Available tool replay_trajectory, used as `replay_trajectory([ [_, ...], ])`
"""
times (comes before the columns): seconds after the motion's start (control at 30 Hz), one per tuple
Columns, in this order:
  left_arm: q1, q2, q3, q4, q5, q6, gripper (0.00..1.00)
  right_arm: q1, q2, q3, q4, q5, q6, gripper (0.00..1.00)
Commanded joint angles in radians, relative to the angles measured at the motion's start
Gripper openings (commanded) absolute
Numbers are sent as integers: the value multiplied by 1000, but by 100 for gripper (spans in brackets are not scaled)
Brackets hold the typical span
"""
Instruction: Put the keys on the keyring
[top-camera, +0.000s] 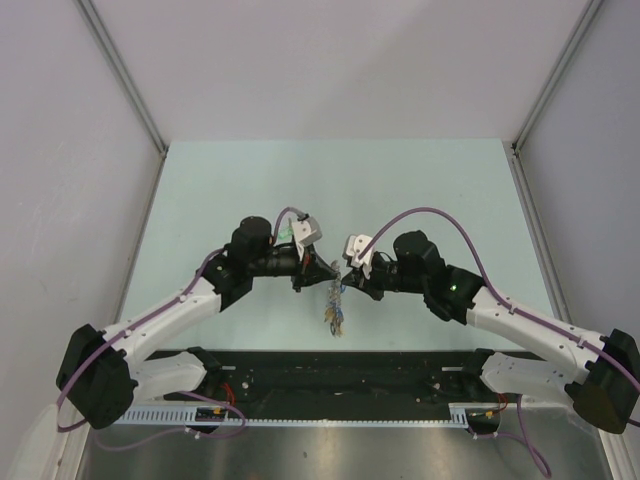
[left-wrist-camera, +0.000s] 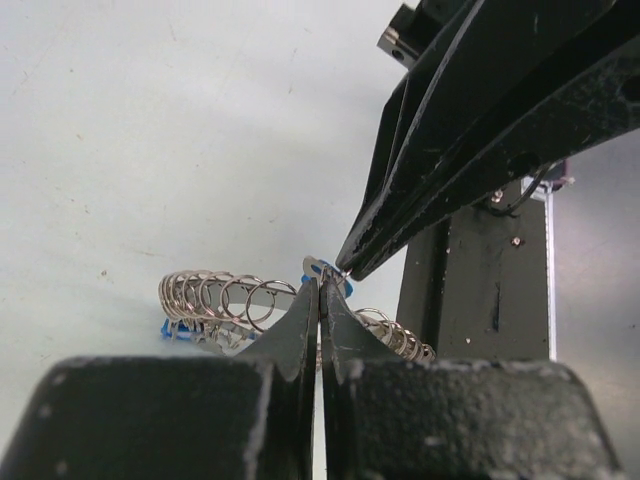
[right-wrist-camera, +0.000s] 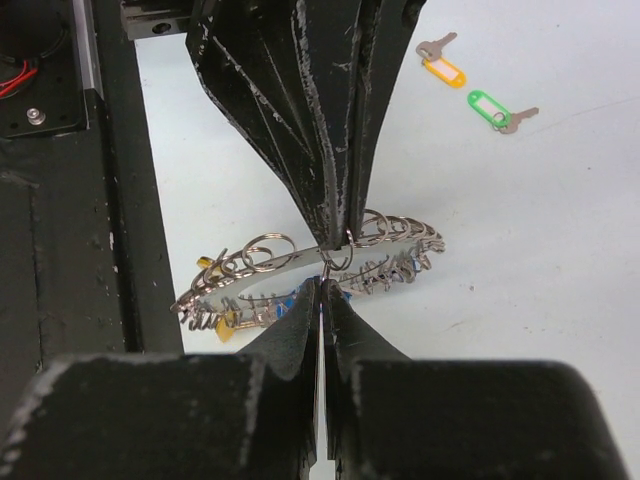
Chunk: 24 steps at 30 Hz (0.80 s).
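Left pincer (top-camera: 318, 271), right pincer (top-camera: 349, 276) tips meet; keyring (top-camera: 333, 306) at junction, extending nearward.

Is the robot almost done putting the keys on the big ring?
Not yet. Done: nothing I can be sure of; a bit of blue shows by the keyring, but I cannot tell what it belongs to. In hand: the left gripper and right gripper both pinch the ring's edge. Still to do: the orange-tagged key and green-tagged key lie loose on the table.
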Motion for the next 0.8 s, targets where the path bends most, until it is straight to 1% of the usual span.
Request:
replay_trajectory([
  [0.0, 14, -55, -1, 196, -22, -94, 0, 12, -8, 29, 26, -24, 28, 0],
  [0.1, 14, -75, -42, 283, -65, -157, 0, 14, -10, 14, 70, -35, 47, 0],
  [0.2, 13, -84, -100, 407, -111, -238, 0, 12, -18, 2, 112, -41, 66, 0],
  [0.23, 13, -86, -134, 482, -124, -259, 0, 11, -18, 0, 118, -38, 67, 0],
  [0.27, 13, -87, -152, 519, -140, -293, 0, 9, -18, 0, 119, -36, 69, 0],
  [0.33, 11, -89, -195, 596, -154, -316, 0, 3, -19, -1, 123, -36, 72, 0],
  [0.4, 11, -87, -214, 627, -164, -336, 1, -1, -21, 0, 118, -36, 63, 0],
  [0.47, 11, -94, -232, 644, -165, -342, 6, -3, -28, 0, 115, -36, 54, 0],
  [0.5, 11, -104, -240, 645, -168, -342, 14, -4, -30, 0, 112, -36, 51, 0],
  [0.57, 11, -120, -257, 645, -170, -341, 22, -6, -36, 2, 107, -44, 40, 0],
  [0.6, 11, -129, -261, 639, -182, -338, 29, -7, -38, 0, 106, -47, 37, 0],
  [0.67, 10, -158, -267, 603, -196, -324, 35, -7, -41, 0, 100, -58, 26, 0],
  [0.7, 13, -169, -269, 587, -208, -315, 39, -7, -41, 2, 95, -62, 22, 0],
  [0.77, 14, -199, -266, 534, -217, -286, 43, -9, -41, 5, 84, -73, 8, 0],
])
